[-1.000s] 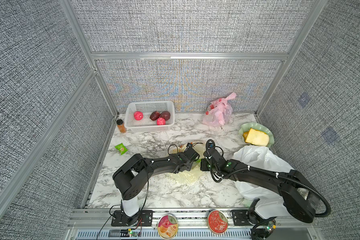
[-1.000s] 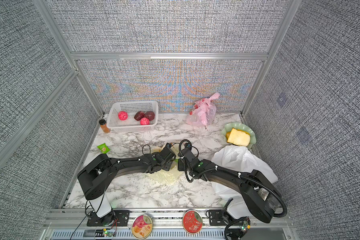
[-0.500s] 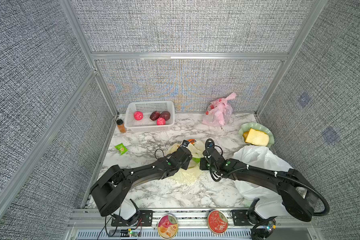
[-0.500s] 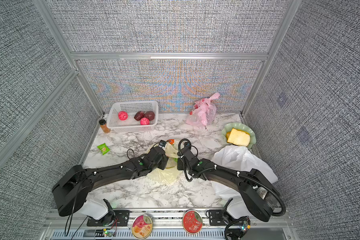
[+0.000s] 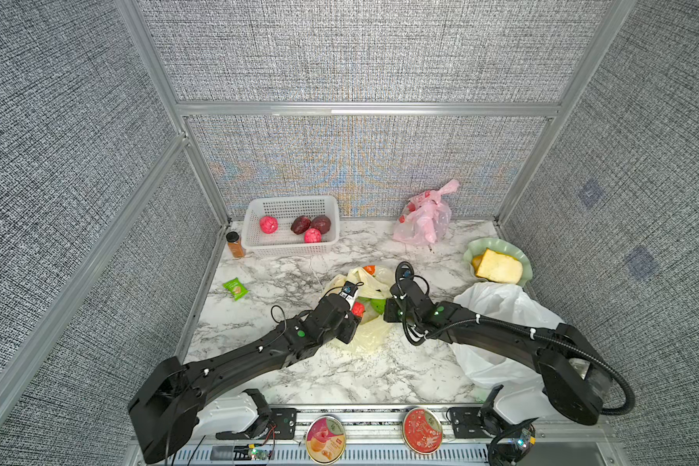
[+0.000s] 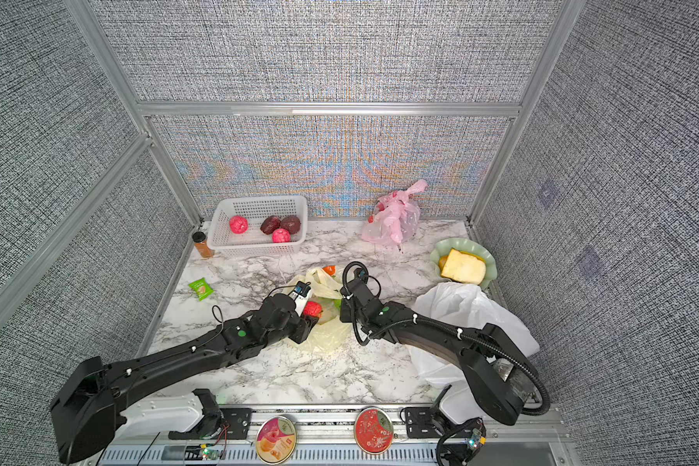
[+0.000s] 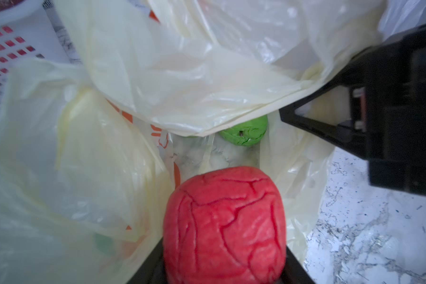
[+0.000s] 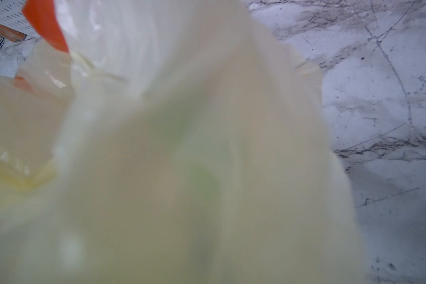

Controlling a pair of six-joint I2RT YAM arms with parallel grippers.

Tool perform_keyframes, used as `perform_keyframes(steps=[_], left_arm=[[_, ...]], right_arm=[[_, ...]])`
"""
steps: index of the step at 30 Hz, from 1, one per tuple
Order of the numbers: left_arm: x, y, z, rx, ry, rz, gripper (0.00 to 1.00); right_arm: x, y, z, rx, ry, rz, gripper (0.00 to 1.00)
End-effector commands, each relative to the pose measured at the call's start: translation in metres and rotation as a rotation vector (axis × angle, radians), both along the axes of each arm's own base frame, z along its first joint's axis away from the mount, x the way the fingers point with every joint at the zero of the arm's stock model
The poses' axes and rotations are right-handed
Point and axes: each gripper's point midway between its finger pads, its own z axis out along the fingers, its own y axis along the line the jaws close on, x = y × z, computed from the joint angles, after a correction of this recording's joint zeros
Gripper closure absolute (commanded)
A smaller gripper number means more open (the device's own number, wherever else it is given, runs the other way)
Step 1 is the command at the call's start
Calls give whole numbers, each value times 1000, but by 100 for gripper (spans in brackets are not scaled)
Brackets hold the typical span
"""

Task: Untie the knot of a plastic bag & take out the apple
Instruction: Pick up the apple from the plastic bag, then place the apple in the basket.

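Observation:
A cream plastic bag (image 5: 366, 335) (image 6: 328, 335) lies crumpled and open-mouthed at mid table. My left gripper (image 5: 355, 314) (image 7: 224, 248) is shut on a red, wrinkled apple (image 5: 358, 309) (image 6: 312, 308) (image 7: 224, 221) at the bag's mouth. A green fruit (image 7: 246, 131) (image 5: 376, 303) lies deeper inside the bag (image 7: 182, 73). From the right, my right gripper (image 5: 386, 310) (image 6: 342, 312) is shut on the bag's upper layer and holds it lifted. Blurred bag plastic (image 8: 182, 147) fills the right wrist view and hides the jaws there.
A white basket (image 5: 291, 199) with red and dark fruit stands at the back left, with a spice bottle (image 5: 235, 244) beside it. A green packet (image 5: 235, 288), a pink bag (image 5: 424, 220), a plate (image 5: 471, 252) with bread and a white bag (image 5: 497, 314) lie around.
My left arm has stretched out low and drawn its gripper back a little. Its jaws have narrowed onto the red apple, which now shows at the bag's mouth. The right arm has stayed in place.

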Motion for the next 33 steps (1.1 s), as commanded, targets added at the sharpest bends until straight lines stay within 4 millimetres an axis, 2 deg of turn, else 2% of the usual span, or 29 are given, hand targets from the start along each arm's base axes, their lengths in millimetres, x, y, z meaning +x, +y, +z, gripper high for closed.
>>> perform_keyframes(steps=[1, 6, 9, 12, 15, 17, 20, 23, 26, 29, 33], left_arm=[[2, 8, 23, -3, -69, 2, 57], [9, 23, 82, -63, -243, 43, 56], [24, 37, 113, -52, -309, 104, 56], [52, 50, 138, -8, -326, 149, 56], [95, 67, 144, 48, -302, 198, 55], [129, 82, 138, 81, -270, 245, 55], [182, 107, 120, 100, -185, 322, 55], [235, 136, 94, 95, -92, 411, 55], [279, 162, 70, 113, -34, 485, 54], [315, 187, 44, 138, 24, 549, 52], [343, 208, 16, 169, 94, 594, 48]], right_arm=[[0, -4, -2, -19, 7, -15, 100], [-4, -8, -7, -30, 21, -17, 100], [-7, -11, -8, -33, 23, -16, 100], [-10, -13, -10, -28, 26, -14, 100], [-13, -15, -9, -18, 25, -13, 100], [-15, -16, -8, -13, 23, -12, 100], [-17, -18, -6, -8, 17, -9, 100], [-19, -18, -5, -7, 18, -2, 100], [-20, -17, -4, -6, 26, 9, 100], [-22, -16, -5, 4, 35, 11, 100], [-24, -16, -9, 12, 46, 7, 100]])
